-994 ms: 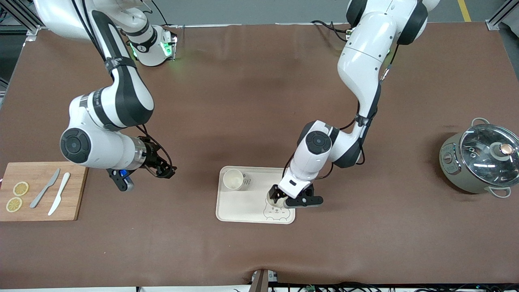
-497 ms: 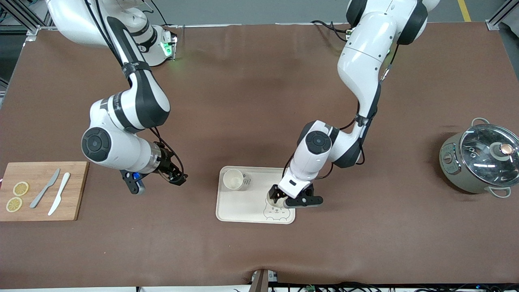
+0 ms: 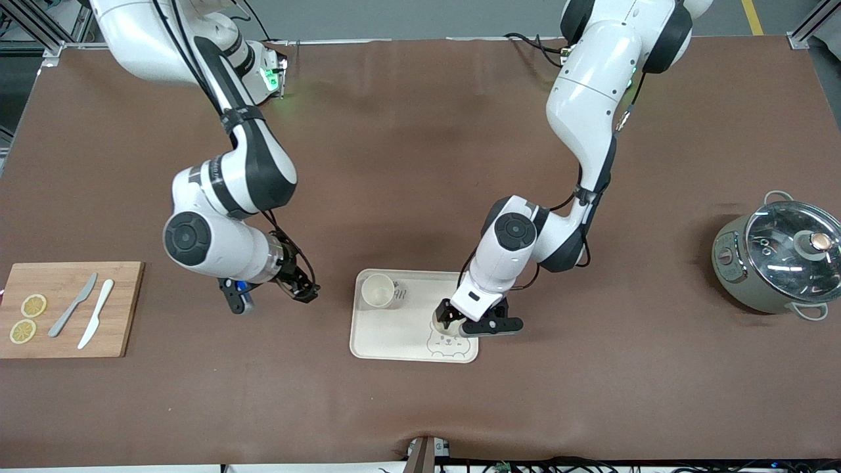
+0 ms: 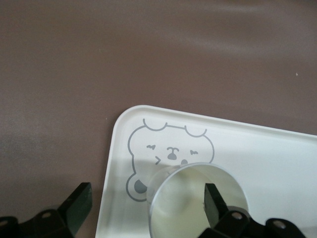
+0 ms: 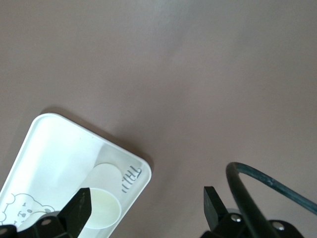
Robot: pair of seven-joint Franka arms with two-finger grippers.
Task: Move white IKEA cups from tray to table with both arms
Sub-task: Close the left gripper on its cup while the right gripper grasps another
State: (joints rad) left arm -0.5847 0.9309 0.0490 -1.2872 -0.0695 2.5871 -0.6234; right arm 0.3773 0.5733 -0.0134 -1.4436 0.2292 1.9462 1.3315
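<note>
Cups: two small cream-white tumblers, both on tray (image 3: 368, 341). Left hand (image 3: 453, 320) down over one cup (image 4: 198, 203), fingers spread astride its wall, one inside rim, not clenched; likely pre-grasp. Right hand (image 3: 303, 289) spread wide, empty, over bench (image 3: 394, 164) beside tray, second cup (image 3: 378, 290) just ahead; apparently approaching it.

A: Tray (image 3: 368, 345) sits mid-table (image 3: 407, 164). One cup (image 3: 378, 290) on its corner toward the right arm's end, second cup (image 4: 193, 198) nearer the camera, beside the bear drawing.

B: Board (image 3: 118, 315) with knives (image 3: 85, 314) and lemon slices (image 3: 27, 318) at the right arm's end, pot (image 3: 775, 259) at the left arm's end.
</note>
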